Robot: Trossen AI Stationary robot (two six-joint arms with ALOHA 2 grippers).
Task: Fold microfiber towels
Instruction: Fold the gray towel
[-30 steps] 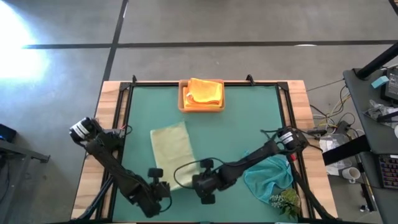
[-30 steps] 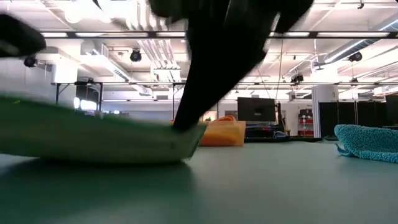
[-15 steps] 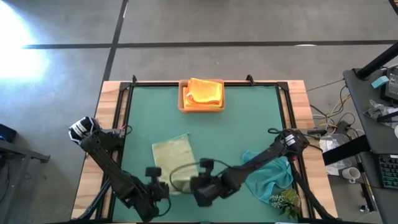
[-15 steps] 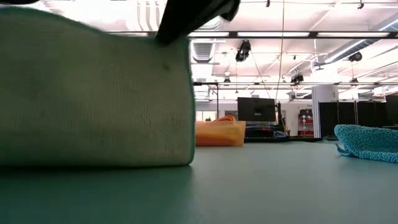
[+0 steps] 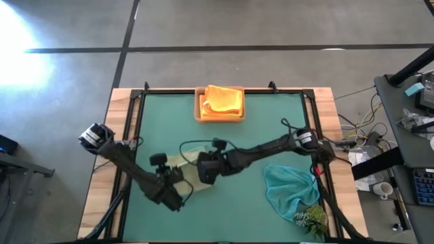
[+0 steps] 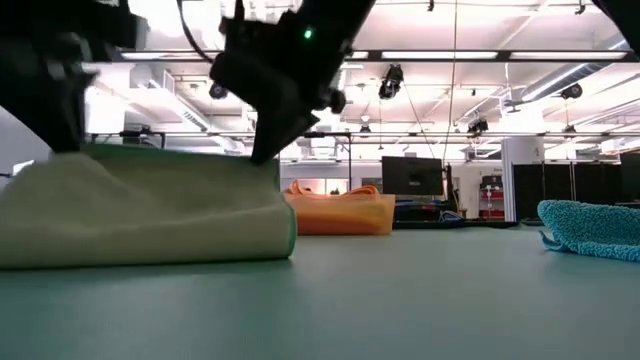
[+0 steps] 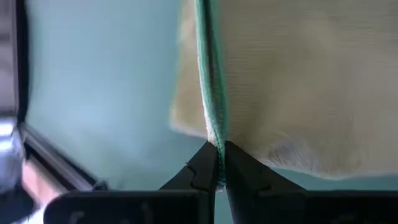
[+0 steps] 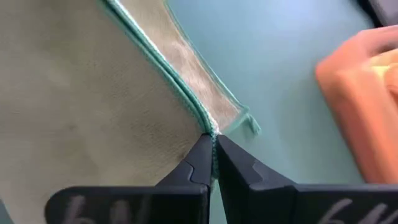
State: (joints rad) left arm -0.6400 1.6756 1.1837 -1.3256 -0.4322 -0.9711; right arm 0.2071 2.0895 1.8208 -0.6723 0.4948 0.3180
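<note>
Pale green microfiber towel [image 5: 182,161] with a teal stitched hem lies near the middle of the flat dark green table mat [image 5: 271,122], doubled over on itself; the low view shows a rounded fold at its near side and two layers stacked, the upper one sagging slightly between the two held points; the nap looks fine and dense, and the cloth drapes limply, so it will probably slump wherever it is unsupported.

Left gripper [image 7: 219,163] is clamped on the towel's hemmed edge, with the hem running straight into the closed fingertips; right gripper [image 8: 211,149] is likewise pinched shut on the hem at a corner, where a small loop tag protrudes; in the high view both grippers sit close together over the towel, the left on the towel's left side, the right on its right side; holding two points of one edge apparently keeps that edge straight so it can be laid squarely over the lower layer.

Judged stage: a fold of this towel is in progress, with the carried edge not yet released.

Teal microfiber towel [image 5: 291,191] lies crumpled and unfolded at the mat's right near corner, well apart from the grippers, beside a small green sprig [image 5: 310,218]; orange microfiber towels [image 5: 223,100] rest folded in the small orange plastic tray [image 5: 199,108] at the mat's far edge, apparently the deposit point for finished pieces.
</note>
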